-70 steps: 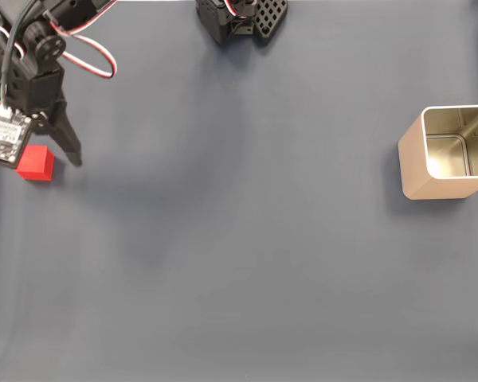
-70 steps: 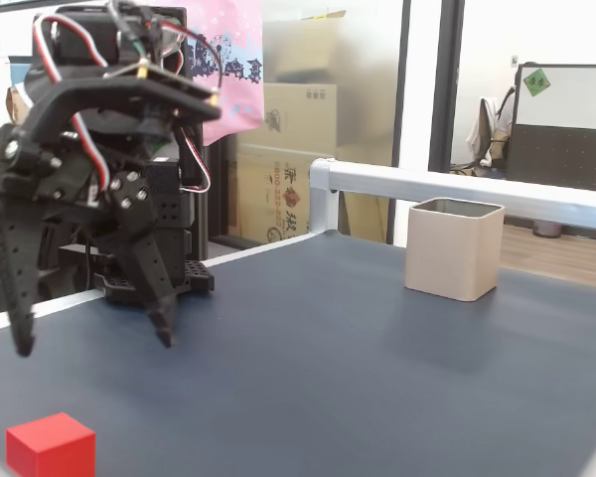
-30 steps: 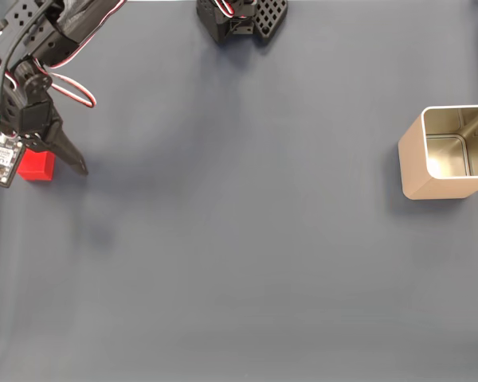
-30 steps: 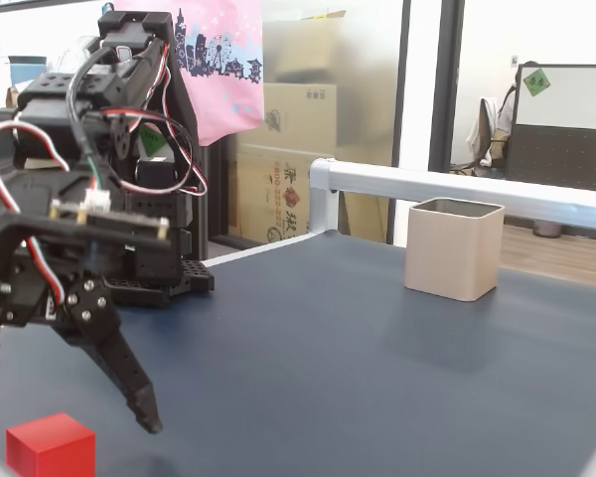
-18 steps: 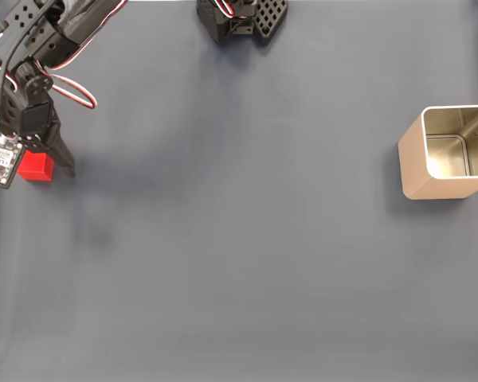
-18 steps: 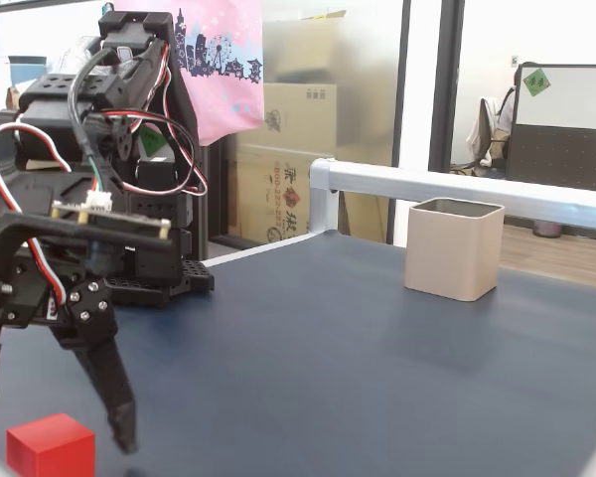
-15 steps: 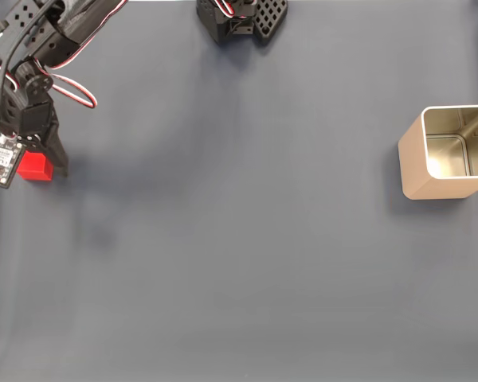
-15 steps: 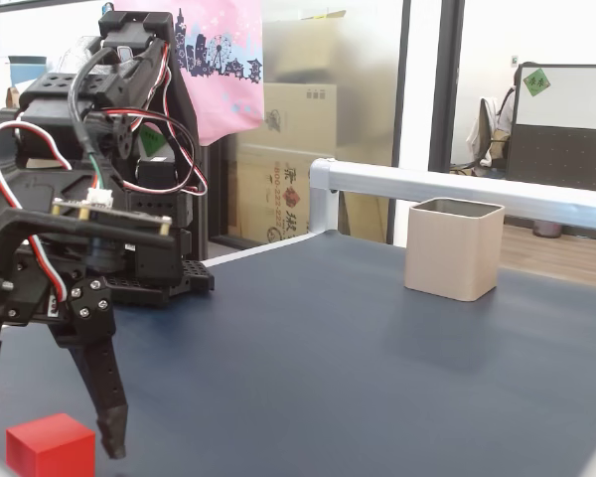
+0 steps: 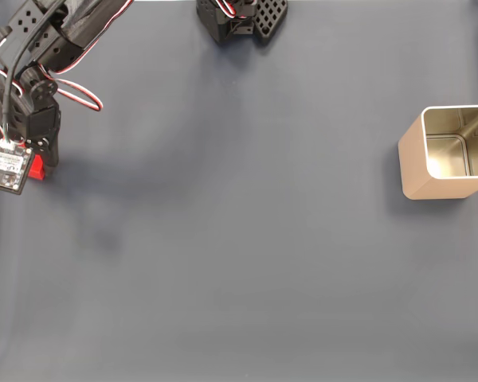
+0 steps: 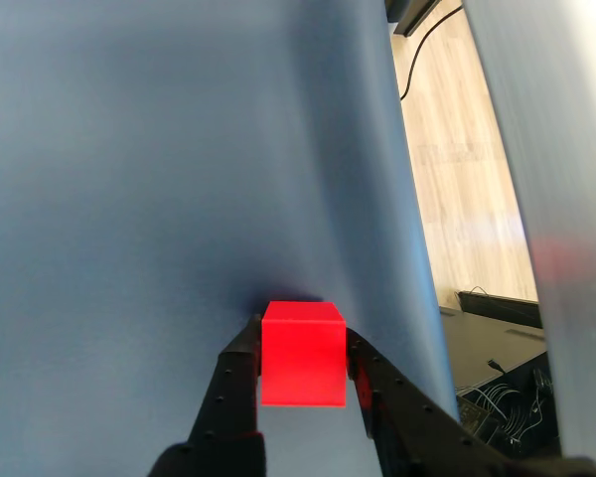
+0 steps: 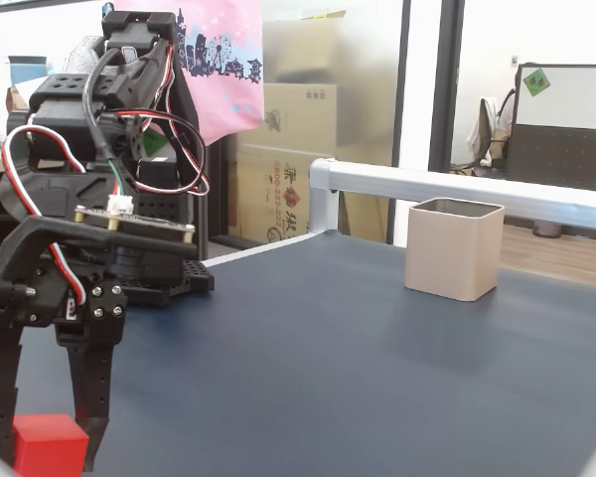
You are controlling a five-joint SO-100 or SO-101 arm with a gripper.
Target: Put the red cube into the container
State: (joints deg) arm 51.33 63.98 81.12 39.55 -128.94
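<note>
Dark blue table mat [image 9: 247,239], gripper [image 10: 300,373] clamped on red cube [image 10: 301,355], container [image 9: 446,153] well apart across mat, cardboard boxes [image 11: 298,149] behind, box print unreadable.

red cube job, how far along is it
Done: the gripper is closed around the small bright red cube, a finger against each side in the wrist view. In hand: the cube sits low by the dark blue table, not clearly lifted. Left: carry it across to the empty beige square tin and drop it.
</note>
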